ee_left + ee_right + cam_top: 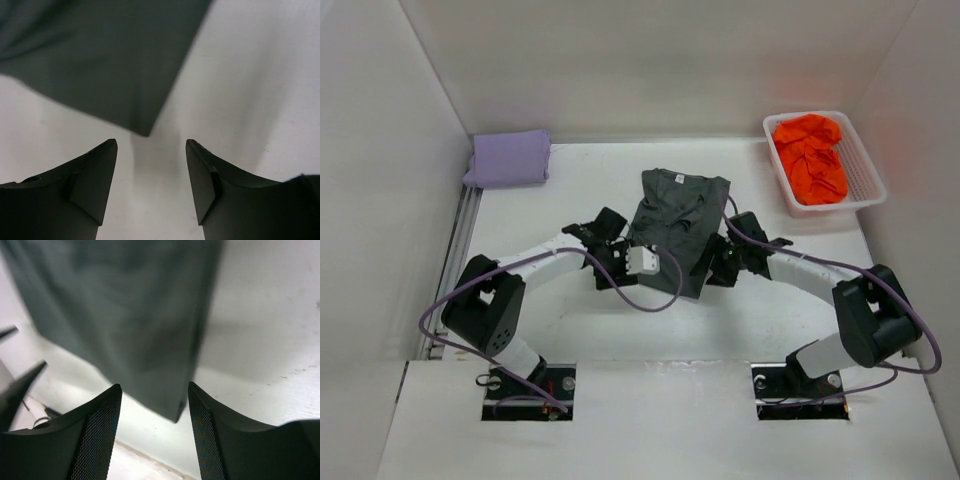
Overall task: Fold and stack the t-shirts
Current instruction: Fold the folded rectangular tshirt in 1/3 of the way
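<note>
While left claw (pixel 151 143), right claw (pixel 155 386) gape | t-shirts 3: grey (pixel 675 225), lavender (pixel 508 158), orange (pixel 810 155)

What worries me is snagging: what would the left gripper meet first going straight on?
Likely the dark grey t-shirt, its corner just ahead of the left gripper; possibly the table first, depth unclear.

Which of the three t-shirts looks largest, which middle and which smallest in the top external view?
1. dark grey t-shirt: spread out flat, clearly the largest.
2. orange t-shirt and lavender t-shirt: one bunched, one folded, and they look about alike, so I do not rank them.
</note>
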{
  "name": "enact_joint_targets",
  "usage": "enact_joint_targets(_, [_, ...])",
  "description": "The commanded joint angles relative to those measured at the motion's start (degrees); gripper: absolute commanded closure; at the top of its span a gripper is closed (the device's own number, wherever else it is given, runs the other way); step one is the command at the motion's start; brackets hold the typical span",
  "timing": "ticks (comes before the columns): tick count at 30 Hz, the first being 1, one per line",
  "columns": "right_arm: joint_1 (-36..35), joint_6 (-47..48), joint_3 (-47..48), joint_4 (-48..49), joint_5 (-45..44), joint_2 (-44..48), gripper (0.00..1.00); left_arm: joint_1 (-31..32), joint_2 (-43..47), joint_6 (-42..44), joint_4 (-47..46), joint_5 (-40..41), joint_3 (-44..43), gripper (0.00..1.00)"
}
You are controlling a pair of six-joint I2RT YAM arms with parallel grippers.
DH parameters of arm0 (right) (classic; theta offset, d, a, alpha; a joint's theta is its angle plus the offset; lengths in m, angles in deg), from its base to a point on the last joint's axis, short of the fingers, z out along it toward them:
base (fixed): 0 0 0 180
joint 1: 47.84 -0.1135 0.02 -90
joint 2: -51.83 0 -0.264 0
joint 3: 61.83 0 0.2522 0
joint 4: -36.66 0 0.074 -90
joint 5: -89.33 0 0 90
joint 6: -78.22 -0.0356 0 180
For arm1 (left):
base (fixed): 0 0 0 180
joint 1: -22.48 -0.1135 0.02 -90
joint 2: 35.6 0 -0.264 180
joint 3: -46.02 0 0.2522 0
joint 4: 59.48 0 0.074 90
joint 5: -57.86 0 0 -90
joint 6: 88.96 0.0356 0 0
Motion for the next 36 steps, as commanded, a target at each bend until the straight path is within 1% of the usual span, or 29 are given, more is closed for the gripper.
enact_joint_targets(1, [-0.7, -6.8, -2.4, 8.5, -1.0, -1.2, 0.40, 2.1, 1.7, 4.9, -8.4, 0.8, 4.2, 0.43])
enact_joint_targets(3, [-2.2, -7.9, -3.0, 9.4, -0.7, -1.9, 0.40, 2.6, 0.6, 4.8, -10.5, 2.4, 4.6, 0.43])
enact_joint_targets(6, [-5.0, -9.5, -3.9, 10.2, -0.5, -3.3, 0.40, 2.7, -0.1, 3.6, -11.3, 3.0, 4.6, 0.44])
enact_joint_targets(9, [-6.5, -11.7, -5.6, 12.1, 0.1, -3.7, 0.45, 2.4, 0.6, 2.9, -11.3, 3.2, 5.0, 0.44])
enact_joint_targets(10, [-6.8, -12.4, -6.2, 13.0, 0.6, -3.9, 0.49, 2.1, 1.0, 2.9, -11.1, 3.4, 5.2, 0.44])
enact_joint_targets(11, [-6.8, -12.8, -6.7, 13.7, 1.2, -4.2, 0.56, 1.9, 1.4, 2.8, -10.7, 3.5, 5.2, 0.44])
enact_joint_targets(13, [-6.7, -13.1, -7.6, 14.6, 2.4, -4.8, 0.73, 1.5, 2.6, 2.7, -10.1, 3.6, 5.8, 0.44])
enact_joint_targets(15, [-5.9, -12.5, -8.4, 14.4, 2.8, -4.4, 0.87, 1.8, 4.2, 3.2, -8.9, 3.9, 6.6, 0.44])
enact_joint_targets(17, [-3.3, -10.6, -9.4, 13.5, 3.2, -3.0, 0.94, 3.2, 5.9, 3.6, -7.6, 4.6, 7.4, 0.44])
enact_joint_targets(19, [-0.5, -8.3, -10.8, 11.4, 3.9, -1.3, 0.96, 5.5, 7.2, 3.9, -6.7, 5.2, 8.4, 0.44])
enact_joint_targets(22, [3.3, -4.0, -12.7, 7.5, 4.6, 1.2, 0.96, 11.0, 8.1, 3.9, -6.3, 6.0, 10.2, 0.44])
enact_joint_targets(24, [5.3, -1.0, -13.5, 5.1, 6.1, 2.1, 0.92, 15.5, 8.2, 3.8, -6.8, 6.7, 11.1, 0.44])
enact_joint_targets(26, [6.8, 1.9, -13.6, 3.2, 7.5, 2.4, 0.84, 19.6, 7.6, 3.9, -7.6, 7.5, 11.7, 0.44])
enact_joint_targets(27, [7.8, 3.4, -13.2, 2.1, 7.8, 2.5, 0.79, 21.2, 7.1, 3.9, -8.4, 7.8, 12.0, 0.44])
enact_joint_targets(28, [8.7, 4.9, -12.7, 1.1, 8.2, 2.5, 0.68, 22.5, 6.5, 3.9, -9.6, 8.2, 12.0, 0.44])
enact_joint_targets(30, [9.7, 7.1, -11.4, -0.6, 8.5, 2.5, 0.57, 23.4, 5.2, 4.0, -12.6, 9.2, 11.7, 0.44])
enact_joint_targets(31, [9.7, 7.7, -10.7, -1.3, 8.4, 2.9, 0.55, 23.1, 4.5, 4.1, -14.1, 9.7, 11.1, 0.44])
enact_joint_targets(33, [9.7, 7.7, -9.8, -1.8, 8.2, 3.4, 0.52, 21.9, 3.0, 4.8, -15.9, 10.6, 10.1, 0.44])
enact_joint_targets(36, [9.0, 6.1, -10.0, -1.5, 7.8, 4.2, 0.51, 19.6, 0.9, 6.8, -17.1, 11.4, 9.2, 0.44])
